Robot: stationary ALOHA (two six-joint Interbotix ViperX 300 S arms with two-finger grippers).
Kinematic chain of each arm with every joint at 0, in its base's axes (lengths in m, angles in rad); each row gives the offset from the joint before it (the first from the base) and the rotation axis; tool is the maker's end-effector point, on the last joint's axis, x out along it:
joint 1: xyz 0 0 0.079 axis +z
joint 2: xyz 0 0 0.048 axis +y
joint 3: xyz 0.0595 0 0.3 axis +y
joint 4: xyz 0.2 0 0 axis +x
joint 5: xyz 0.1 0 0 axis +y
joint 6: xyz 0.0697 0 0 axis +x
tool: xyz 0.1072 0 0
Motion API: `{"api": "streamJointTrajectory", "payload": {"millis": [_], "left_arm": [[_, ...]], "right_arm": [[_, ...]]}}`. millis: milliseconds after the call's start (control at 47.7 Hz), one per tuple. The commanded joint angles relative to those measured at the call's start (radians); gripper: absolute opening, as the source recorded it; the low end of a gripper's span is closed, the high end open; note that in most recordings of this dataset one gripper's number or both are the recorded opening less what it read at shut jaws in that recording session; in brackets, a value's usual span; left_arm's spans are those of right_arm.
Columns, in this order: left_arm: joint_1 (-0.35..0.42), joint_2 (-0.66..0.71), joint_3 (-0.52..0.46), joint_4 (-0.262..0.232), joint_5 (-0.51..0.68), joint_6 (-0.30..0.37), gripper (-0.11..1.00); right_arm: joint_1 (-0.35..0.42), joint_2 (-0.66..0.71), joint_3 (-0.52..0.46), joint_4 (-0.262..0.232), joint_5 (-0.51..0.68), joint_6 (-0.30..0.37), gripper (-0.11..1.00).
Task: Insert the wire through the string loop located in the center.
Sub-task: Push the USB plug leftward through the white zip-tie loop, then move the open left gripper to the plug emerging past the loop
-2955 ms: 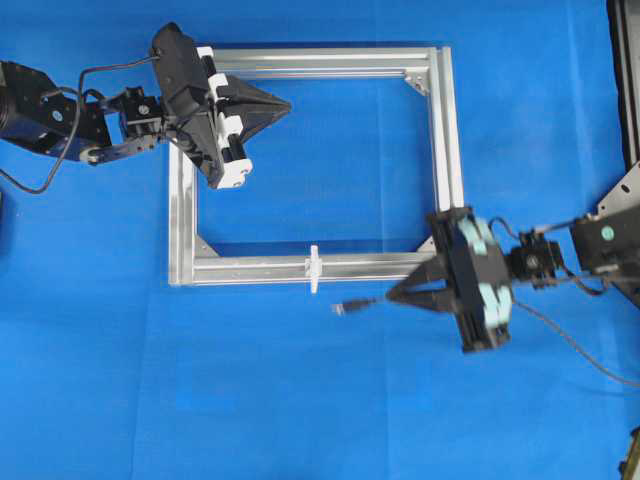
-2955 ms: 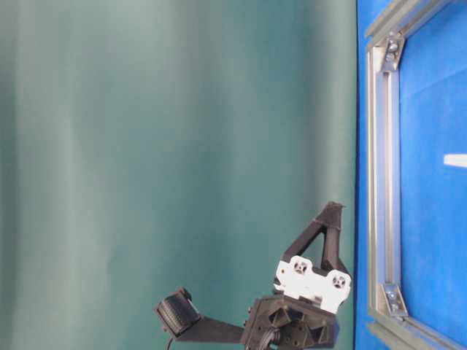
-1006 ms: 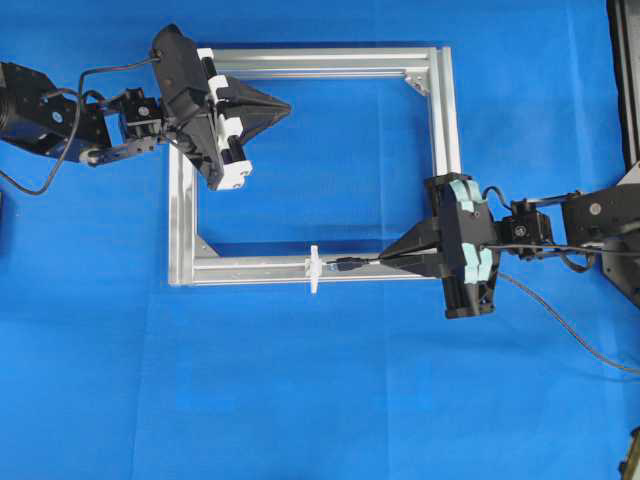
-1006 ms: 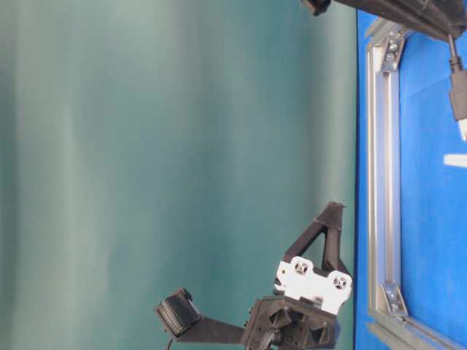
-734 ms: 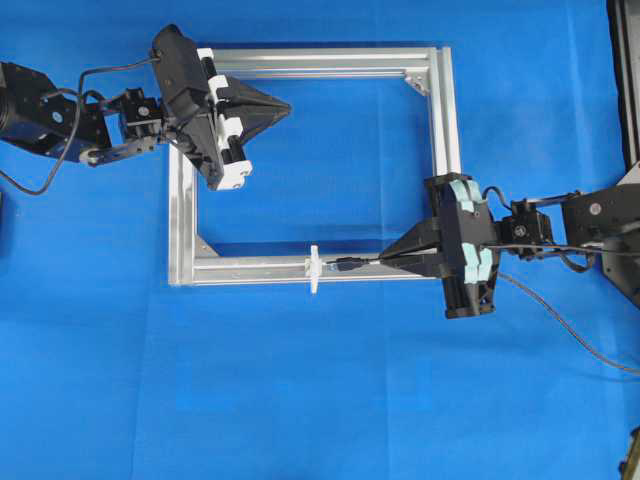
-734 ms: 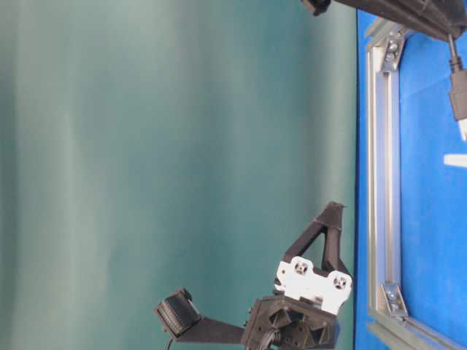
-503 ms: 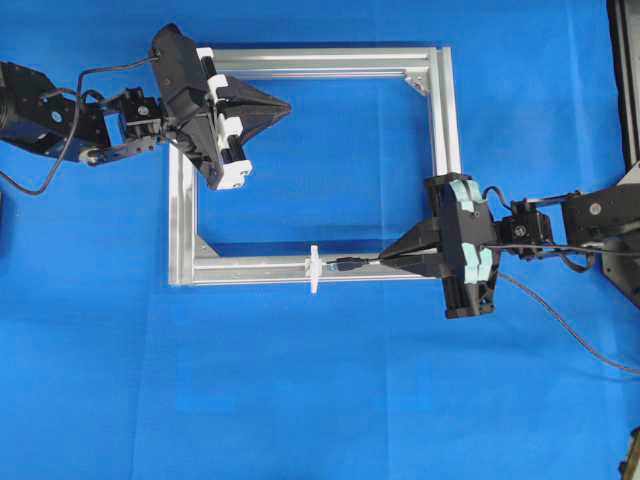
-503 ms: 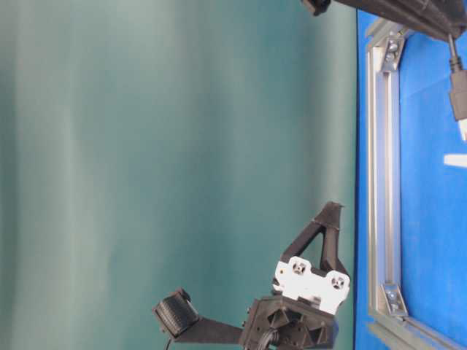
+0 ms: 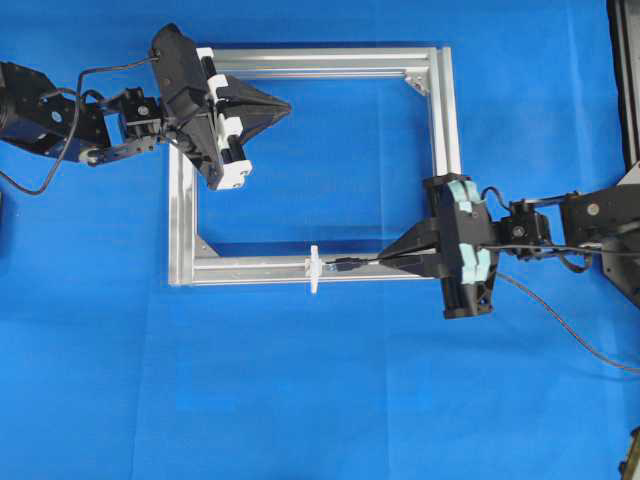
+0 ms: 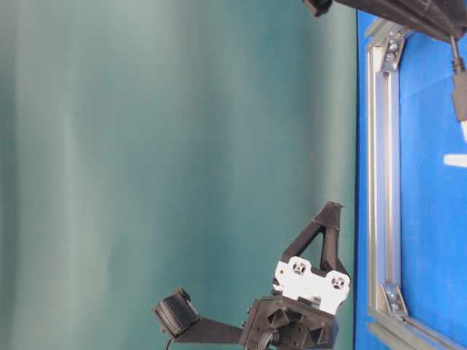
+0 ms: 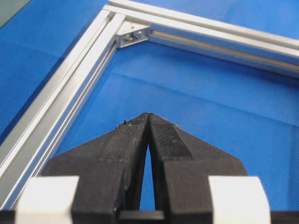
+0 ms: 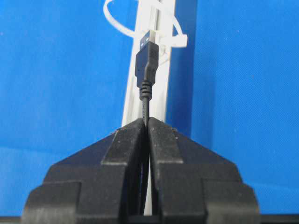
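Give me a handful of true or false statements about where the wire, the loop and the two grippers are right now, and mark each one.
1. The right gripper is shut on the wire. True.
2. The plug has passed fully through the string loop. False: in the overhead view its tip sits just right of the loop, and the right wrist view shows it at the loop's opening, not clearly through.
3. The left gripper holds the wire's other end. False: it is shut on nothing, above the frame's top left corner.
4. The loop stands on the frame's bottom bar. True.
5. The wire lies along the frame's top bar. False: it runs along the bottom bar.
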Motion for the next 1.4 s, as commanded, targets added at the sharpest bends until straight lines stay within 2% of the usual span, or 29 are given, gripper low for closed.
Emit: {"api": "streamJointTrajectory", "payload": {"millis": [0, 482, 1006, 1174, 1383], "left_arm": [[-0.003, -0.029, -0.006, 0.003, -0.005, 0.000, 0.00], [-0.003, -0.029, -0.011, 0.003, -0.005, 0.003, 0.00], [-0.012, -0.031, -0.014, 0.003, -0.009, -0.002, 0.00], [-0.048, -0.031, -0.006, 0.003, -0.009, -0.006, 0.00], [-0.143, -0.034, 0.000, 0.003, -0.005, -0.026, 0.00]], "right_arm": [[0.002, 0.011, -0.038, 0.005, -0.014, 0.002, -0.03], [0.003, 0.155, -0.206, 0.005, -0.014, 0.002, -0.03], [0.002, 0.164, -0.218, 0.003, -0.014, 0.000, -0.03], [0.003, 0.163, -0.216, 0.003, -0.014, 0.000, -0.03], [0.002, 0.163, -0.215, 0.003, -0.014, 0.000, -0.03]]}}
